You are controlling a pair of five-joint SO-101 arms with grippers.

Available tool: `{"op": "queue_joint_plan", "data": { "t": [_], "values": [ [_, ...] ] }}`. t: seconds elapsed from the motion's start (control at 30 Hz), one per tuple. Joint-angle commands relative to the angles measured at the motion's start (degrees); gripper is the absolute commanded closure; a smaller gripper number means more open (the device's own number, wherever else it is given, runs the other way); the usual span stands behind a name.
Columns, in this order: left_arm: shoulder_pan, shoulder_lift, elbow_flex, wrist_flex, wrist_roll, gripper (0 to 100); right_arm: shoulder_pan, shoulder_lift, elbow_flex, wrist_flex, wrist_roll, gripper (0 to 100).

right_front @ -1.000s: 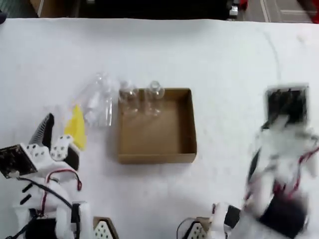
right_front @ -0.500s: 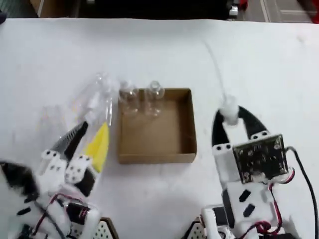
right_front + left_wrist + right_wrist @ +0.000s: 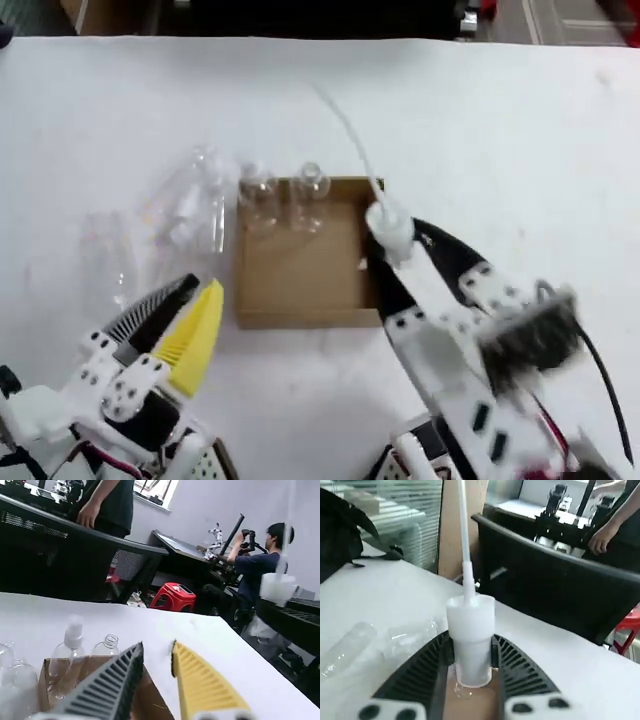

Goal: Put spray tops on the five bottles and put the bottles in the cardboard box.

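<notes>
The left gripper (image 3: 205,285) hangs low over the white table (image 3: 500,120), just short of the near left corner of the cardboard box (image 3: 300,318). Its black and yellow fingers stand parted, released, with nothing between them.

On the other side, the right gripper (image 3: 470,652) is clenched on a white spray top (image 3: 470,625). Its black fingers press the cap from both sides. The thin dip tube (image 3: 464,530) sticks straight out past the fingertips. In the high view the held spray top sits above the box's right wall, and the tube slants away over the far right corner.

The box lies open-topped between the two grippers. Two upright bottles (image 3: 308,200) of clear plastic stand side by side at its far left edge; I cannot tell whether they are inside the box or just behind its wall. In the left wrist view one of them seems to wear a white top, while the other shows a bare threaded neck.

Just left of the box, a cluster of lying bottles (image 3: 195,205) rests on the table. A lone clear bottle (image 3: 347,647) lies apart from them, farther out.
</notes>
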Motion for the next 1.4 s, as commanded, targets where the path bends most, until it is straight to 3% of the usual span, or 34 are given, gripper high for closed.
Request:
{"op": "queue_joint_plan", "data": {
  "t": [0.0, 0.17, 0.4, 0.53, 0.7, 0.87, 1.37],
  "values": [
    [2.33, 0.40, -0.88, 0.00, 0.79, 86, -0.84, 6.64, -0.09, -1.98, -0.53, 98.2],
    [2.07, 0.40, -0.70, 1.41, 3.16, 74, -3.12, 8.66, 0.97, -1.63, -0.53, 98.2],
    [1.98, 0.40, -0.62, 1.14, 3.69, 73, -14.64, 8.40, 6.33, -1.98, 2.46, 98.2],
    [1.71, 0.40, -0.62, 1.14, 3.69, 73, -16.31, 8.31, 7.82, -1.71, 4.75, 98.2],
    [-4.97, 0.40, 2.20, -2.37, 3.78, 73, -17.27, 8.40, 7.74, -0.84, 5.19, 98.2],
    [-8.66, 0.40, 8.35, -7.65, 3.78, 73, -25.45, 8.92, 7.74, 0.66, 7.91, 98.2],
    [-12.35, 0.40, 14.24, -9.85, 4.84, 73, -24.31, 8.31, 3.87, 2.68, 9.23, 98.2]
  ]
}}
